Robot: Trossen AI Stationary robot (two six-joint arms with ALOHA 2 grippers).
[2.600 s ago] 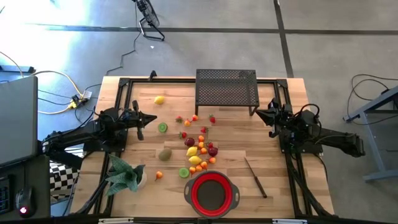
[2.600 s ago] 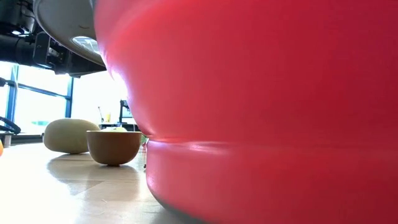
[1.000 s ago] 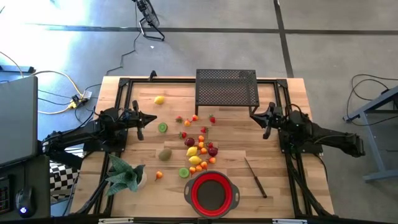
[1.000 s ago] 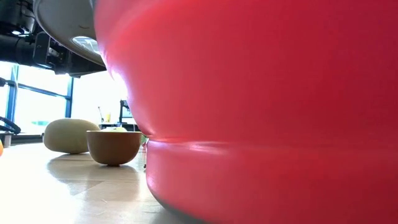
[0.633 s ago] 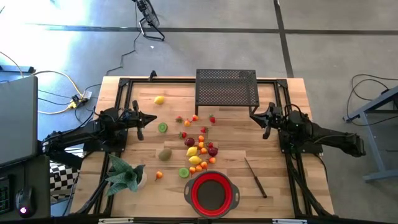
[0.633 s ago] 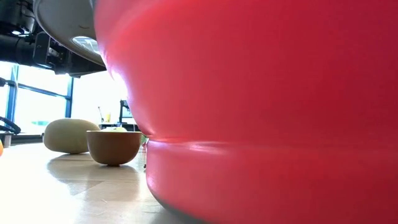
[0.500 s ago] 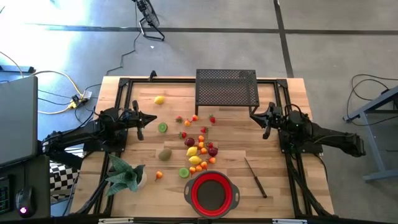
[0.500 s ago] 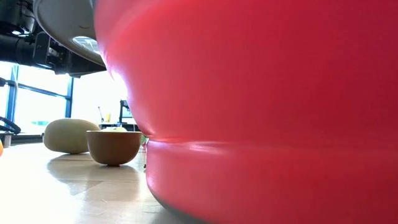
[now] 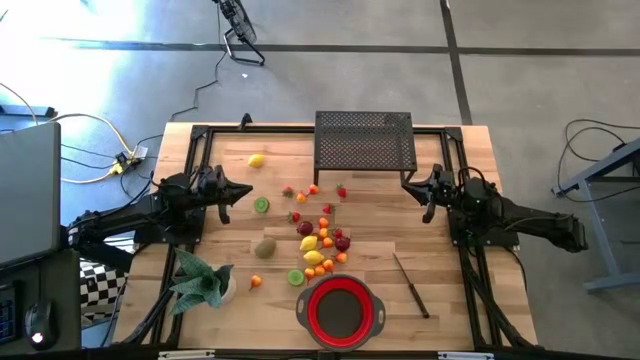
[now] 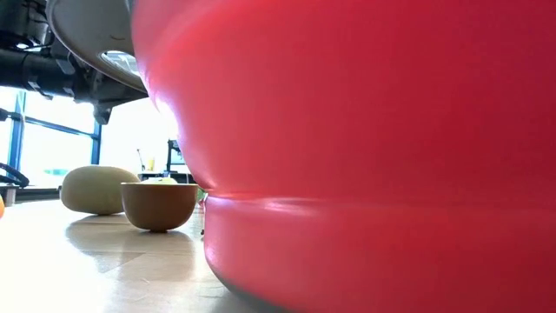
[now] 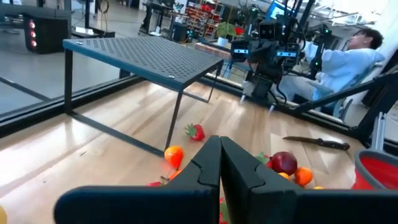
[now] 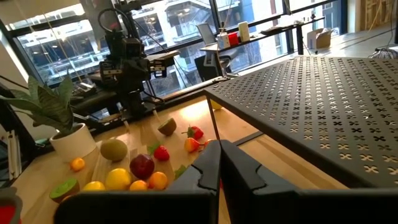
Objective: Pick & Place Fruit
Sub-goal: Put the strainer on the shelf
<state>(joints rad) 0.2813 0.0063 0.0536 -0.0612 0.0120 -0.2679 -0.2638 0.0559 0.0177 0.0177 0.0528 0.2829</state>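
Observation:
The toy fruits lie on the wooden table between my two arms. A lemon (image 9: 257, 160) lies far left, a green half (image 9: 261, 205) just right of my left gripper, and a kiwi (image 9: 265, 247) nearer. A cluster of lemons, plums, oranges and strawberries (image 9: 322, 240) lies mid-table. My left gripper (image 9: 243, 190) hovers shut at the table's left. My right gripper (image 9: 408, 186) hovers shut at the right, by the rack's leg. Their own views show the left gripper (image 11: 219, 158) and the right gripper (image 12: 219, 163) with fingers together and nothing between them.
A red bowl with a grey rim (image 9: 340, 312) stands at the near edge and fills the low view (image 10: 365, 148). A black perforated rack (image 9: 365, 142) stands at the far edge. A knife (image 9: 411, 285) lies near right, and a potted plant (image 9: 200, 280) stands near left.
My left arm has shifted slightly: in the low view its dark links sit a little lower than before. The fruits have stayed put, and the right gripper has come down.

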